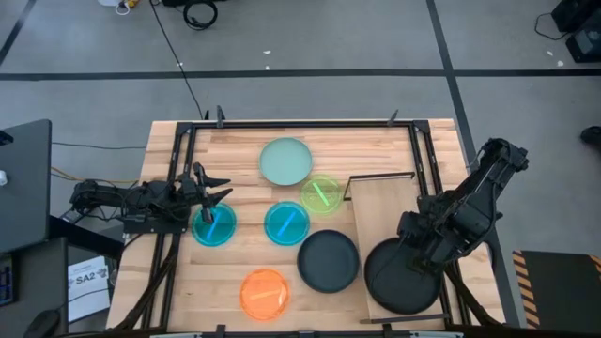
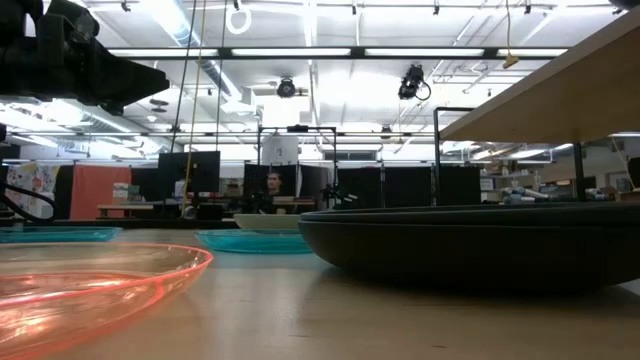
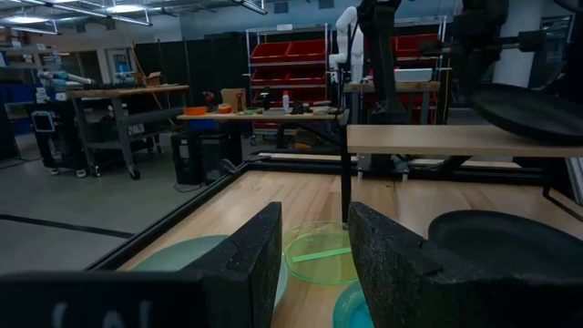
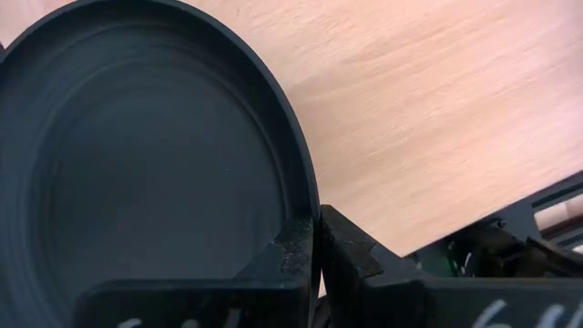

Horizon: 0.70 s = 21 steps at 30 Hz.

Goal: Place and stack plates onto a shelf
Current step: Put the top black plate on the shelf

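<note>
The right gripper (image 4: 316, 239) has its jaws pinched tight on the rim of a black plate (image 4: 146, 173). The plate spreads away from the jaws as a flat disc, held by one edge only. In the high view this plate (image 1: 399, 277) sits at the near end of the shelf (image 1: 383, 202), the light board standing along the table's right side, with the right gripper (image 1: 420, 252) on the plate's far-right rim. Whether the plate already rests on the board or hangs just above it I cannot tell. The coming move seems to turn on that gap: the plate's centre lies toward the near-left of the jaws, so release should wait until the plate lies flat on the wood.

The left gripper (image 1: 208, 191) hovers near the table's left edge with its jaws part open and holding nothing, directly over a cyan plate (image 1: 214, 226). A second cyan plate (image 1: 286, 222) lies toward the table's middle, and the lime green plate (image 1: 321, 194) is just beside the shelf's left edge. The pale mint plate (image 1: 285, 161) lies toward the far edge, the orange plate (image 1: 265, 292) at the near edge, and the other black plate (image 1: 329, 261) is close to the left of the held one. For the cyan plates the left arm is clearly nearer.
</note>
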Each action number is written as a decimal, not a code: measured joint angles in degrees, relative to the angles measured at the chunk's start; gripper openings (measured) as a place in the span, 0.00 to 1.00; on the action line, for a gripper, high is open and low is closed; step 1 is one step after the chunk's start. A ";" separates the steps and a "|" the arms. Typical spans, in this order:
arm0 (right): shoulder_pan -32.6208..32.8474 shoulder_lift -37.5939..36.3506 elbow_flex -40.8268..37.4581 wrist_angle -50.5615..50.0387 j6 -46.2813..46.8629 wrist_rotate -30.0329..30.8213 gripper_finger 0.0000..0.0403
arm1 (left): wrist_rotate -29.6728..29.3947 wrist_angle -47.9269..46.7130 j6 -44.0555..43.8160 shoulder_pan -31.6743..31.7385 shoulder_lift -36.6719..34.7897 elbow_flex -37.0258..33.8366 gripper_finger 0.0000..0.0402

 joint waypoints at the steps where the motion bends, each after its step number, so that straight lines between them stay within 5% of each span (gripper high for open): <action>1: 0.00 0.00 0.00 -0.05 0.54 -0.36 0.04 | 0.00 0.00 0.00 0.00 0.00 -0.01 0.34; 21: 0.00 0.00 0.00 -0.84 1.98 -3.06 0.17 | 0.01 -0.02 -0.02 -0.01 0.00 0.01 0.34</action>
